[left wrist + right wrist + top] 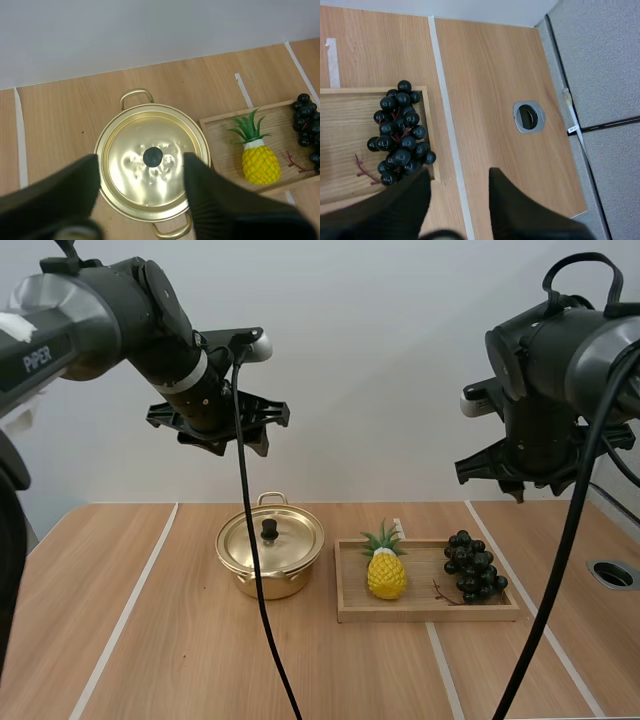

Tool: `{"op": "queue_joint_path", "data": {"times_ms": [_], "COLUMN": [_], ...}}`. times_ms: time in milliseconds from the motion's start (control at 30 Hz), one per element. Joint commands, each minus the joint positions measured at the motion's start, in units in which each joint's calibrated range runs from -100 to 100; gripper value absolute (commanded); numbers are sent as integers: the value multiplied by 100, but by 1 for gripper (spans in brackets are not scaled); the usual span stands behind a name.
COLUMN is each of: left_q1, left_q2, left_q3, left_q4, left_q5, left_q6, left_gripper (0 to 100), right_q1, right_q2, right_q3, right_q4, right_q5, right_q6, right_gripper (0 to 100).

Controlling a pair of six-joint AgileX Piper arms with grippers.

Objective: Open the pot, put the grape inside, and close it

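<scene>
High view is showing the pot, lid on, sitting at 9 o'clock of the tray, whose 3 o'clock end is holding the grapes beside a pineapple. Left gripper is hovering spread wide over the lid's knob, seemingly lining up to lift it, while the right gripper is hanging spread just at 3 o'clock of the grapes, apparently waiting its turn.

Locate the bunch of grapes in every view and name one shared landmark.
High view: grapes at the wooden tray's right end, beside the pineapple.
Left wrist view: grapes past the pineapple, away from the pot.
Right wrist view: grapes at the tray's end, near the right pincer.
Shared landmark: the wooden tray.
</scene>
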Motion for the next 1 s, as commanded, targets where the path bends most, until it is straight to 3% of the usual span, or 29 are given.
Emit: {"op": "queue_joint_path", "data": {"times_ms": [0, 167, 467, 767, 967], "left_q1": [0, 0, 0, 0, 0], "left_q2": [2, 2, 2, 360, 548], "left_q3": [19, 19, 262, 741, 879], "left_q4": [-3, 271, 77, -167, -310], "left_q5": [-29, -45, -95, -95, -711], "left_q6": [116, 116, 162, 839, 1259], "left_gripper": [100, 100, 100, 100, 100], "right_q1": [7, 7, 7, 7, 7], "right_q2": [-49, -49, -49, -49, -49], "right_q3": [7, 7, 7, 7, 7], "right_q4": [-366, -526, -276, -278, -278], "right_q5": [-361, -435, -419, -404, -364], "right_q6": [46, 55, 55, 55, 55], "right_gripper": [100, 100, 100, 100, 100]}}
